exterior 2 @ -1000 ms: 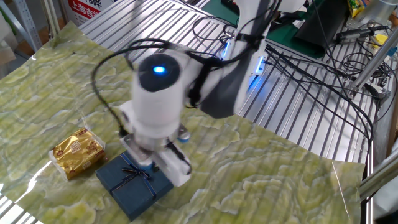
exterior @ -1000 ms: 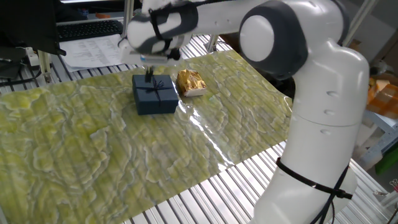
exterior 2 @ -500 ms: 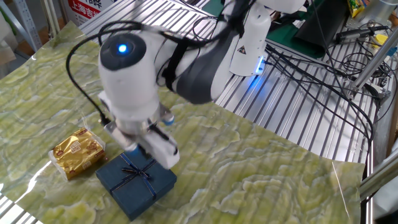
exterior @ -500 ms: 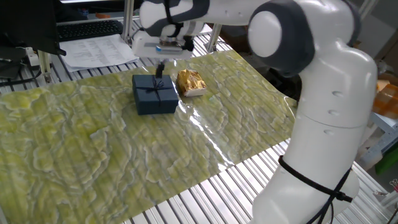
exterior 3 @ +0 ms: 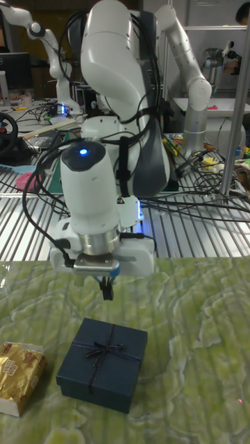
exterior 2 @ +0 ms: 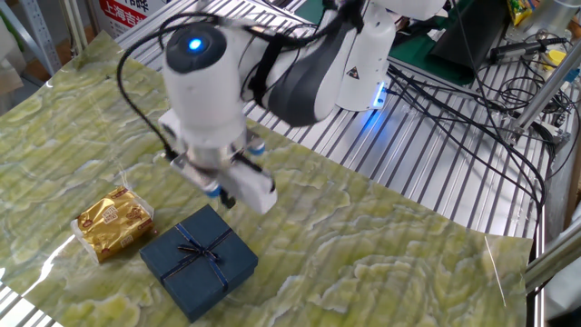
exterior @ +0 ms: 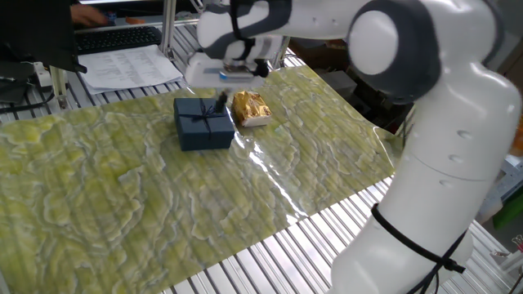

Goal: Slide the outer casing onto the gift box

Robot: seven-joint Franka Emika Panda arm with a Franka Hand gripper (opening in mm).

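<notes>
The outer casing [exterior 3: 103, 363], ribbon-tied, is lying flat on the table [exterior 3: 194, 361], just beside the gold-wrapped item [exterior 3: 18, 375]. The claw [exterior 3: 106, 286] is hanging above the casing, apart from it. Its fingers are drawn close together; nothing is being held. The gift box is in plain view.

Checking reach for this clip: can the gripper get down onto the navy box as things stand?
Probably yes. The gripper hangs just above the box with nothing between them; the gold packet lies off to one side.
</notes>
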